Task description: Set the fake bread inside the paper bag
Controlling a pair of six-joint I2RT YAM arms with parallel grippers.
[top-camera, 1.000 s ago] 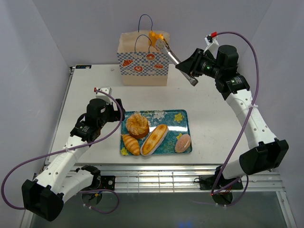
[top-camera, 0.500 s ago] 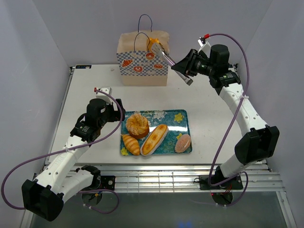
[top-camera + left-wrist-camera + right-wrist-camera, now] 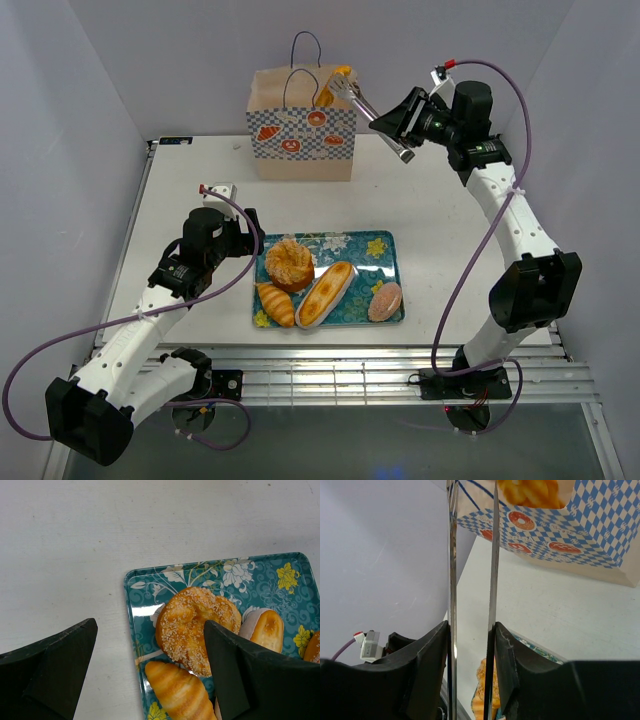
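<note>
Looking over the white tabletop [image 3: 440,250], I see the paper bag [image 3: 300,140] standing upright at the middle of the far edge, mouth open. The flowered tray [image 3: 372,243] sits by the near edge, and four pieces lie on it: a long loaf [image 3: 326,293], a seeded bun [image 3: 289,262], a croissant [image 3: 275,303] and a pink-topped bun [image 3: 385,300]. My left claw [image 3: 150,627] hangs wide open over the tray's left rim, holding nothing. My right claw [image 3: 470,645] is clamped on the handles of metal tongs [image 3: 375,120], and the tongs have let go of a golden pastry [image 3: 333,85] right at the bag's mouth, near its right side. Whether it is inside the rim yet I cannot tell. I judge these pieces light, hard-shelled and glossy, so they will slip between smooth metal blades. I'd take each across its middle, the loaf at its waist so it doesn't swing. The bag is thin paper and could tip if nudged. I can read no words: the blue-and-white checked band shows only bread pictures.
</note>
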